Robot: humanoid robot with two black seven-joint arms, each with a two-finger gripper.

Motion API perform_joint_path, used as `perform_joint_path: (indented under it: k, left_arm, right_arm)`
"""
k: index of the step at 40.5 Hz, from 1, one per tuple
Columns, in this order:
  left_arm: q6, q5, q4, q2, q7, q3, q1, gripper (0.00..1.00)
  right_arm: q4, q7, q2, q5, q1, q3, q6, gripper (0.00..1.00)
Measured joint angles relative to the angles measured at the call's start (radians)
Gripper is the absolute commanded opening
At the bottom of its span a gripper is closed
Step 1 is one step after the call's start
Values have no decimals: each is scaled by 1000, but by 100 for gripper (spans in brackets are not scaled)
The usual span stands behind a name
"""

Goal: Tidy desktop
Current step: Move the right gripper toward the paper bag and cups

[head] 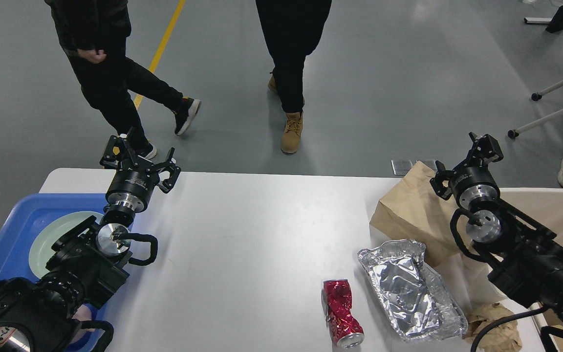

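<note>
You see left gripper (140, 157) spread, empty; right gripper (463, 159) spread; crushed red can (341, 313) beside foil tray (408, 288) on desktop (252, 234).

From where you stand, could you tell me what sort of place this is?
Probably a robotics lab or workshop: grey floor with a yellow line, a white table and people standing by.

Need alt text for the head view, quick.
A white desktop holds a crushed red can, a foil tray and a brown paper bag at right. Both claws, left and right, hover open and empty.
</note>
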Motion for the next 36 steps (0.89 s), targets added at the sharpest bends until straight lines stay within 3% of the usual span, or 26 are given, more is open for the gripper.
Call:
perform_joint_path:
  k: [6,26,29,36]
  left_arm:
    - [0,0,0,0,0,0,0,96]
    - [-2,0,0,0,0,0,0,96]
    - [-2,0,0,0,0,0,0,96]
    - [-2,0,0,0,0,0,0,96]
  right_arm:
    - [2,0,-58,0,16,3,4,100]
    - [14,0,-64,-17,99,-32,22,100]
    - [14,-1,-68,-39,113,-97,44,100]
    - [15,-3,-101,-134,240,-468,70,100]
